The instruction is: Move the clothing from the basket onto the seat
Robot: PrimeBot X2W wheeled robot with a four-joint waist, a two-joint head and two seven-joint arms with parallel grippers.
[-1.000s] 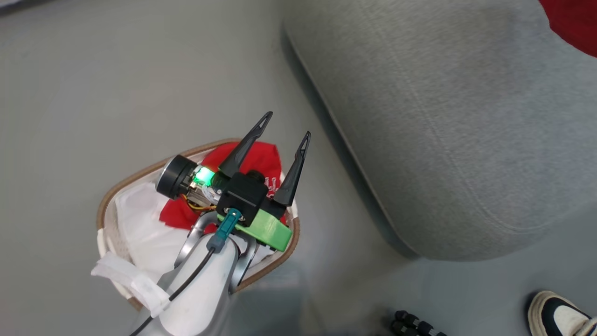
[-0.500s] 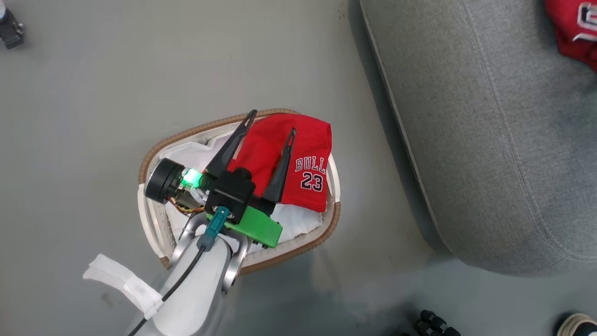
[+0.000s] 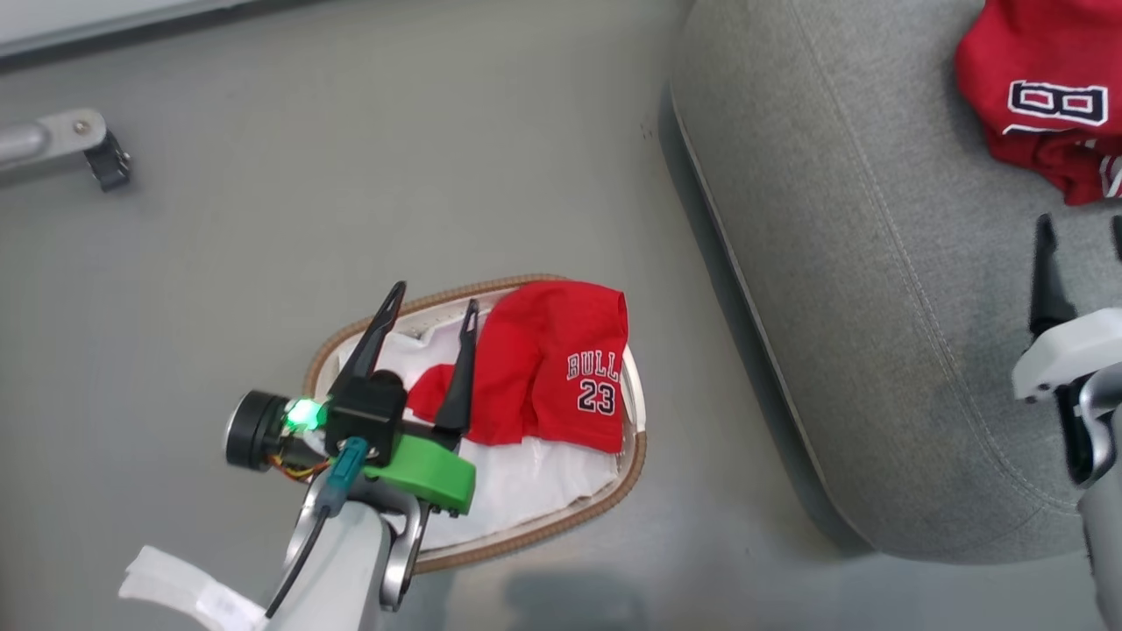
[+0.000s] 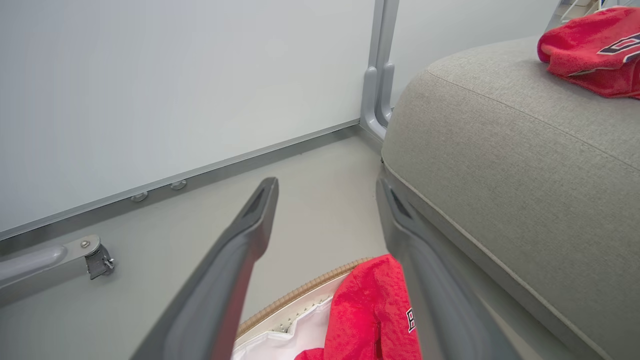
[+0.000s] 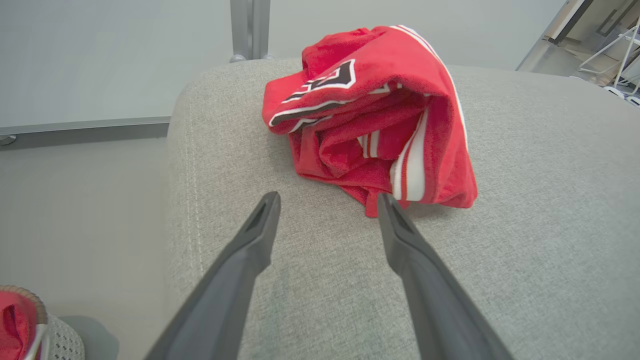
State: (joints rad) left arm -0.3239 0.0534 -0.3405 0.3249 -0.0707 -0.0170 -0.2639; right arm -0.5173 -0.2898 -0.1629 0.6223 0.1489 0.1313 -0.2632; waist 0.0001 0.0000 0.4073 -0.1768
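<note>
**Head view.** The left gripper (image 3: 436,295) hangs above the basket (image 3: 500,285), its jaws spread apart and empty. The basket stands on the grey floor (image 3: 351,175), just beside the seat (image 3: 877,263). One red jersey (image 3: 552,368) lies in the basket over the white liner (image 3: 526,473), reaching the rim on the side nearer the seat. Its lettering reads "BULL" above "23", with the last letter of the word lost at the fold. A second red jersey (image 3: 1043,105) lies crumpled on the seat, showing one black, white-edged character that resembles an "8". The right gripper (image 3: 1080,230) is over the seat, near this second jersey. A green housing (image 3: 425,469) sits on the left wrist, and a white tag (image 3: 184,592) wraps the forearm; its print is too small to read. A metal leg (image 3: 61,145) lies on the floor, well apart from the basket.

**Left wrist view.** The left gripper (image 4: 328,182) has its jaws wide, with nothing between them. The jersey in the basket (image 4: 370,310) lies below, beside the seat (image 4: 500,150).

**Right wrist view.** The right gripper (image 5: 329,196) has its jaws parted and holds nothing. One fingertip is just beside the hem of the jersey on the seat (image 5: 370,115); whether they touch cannot be told. White trim stripes show in its folds, and the black lettering is folded and unreadable. The seat (image 5: 500,275) is stitched along its edge.
</note>
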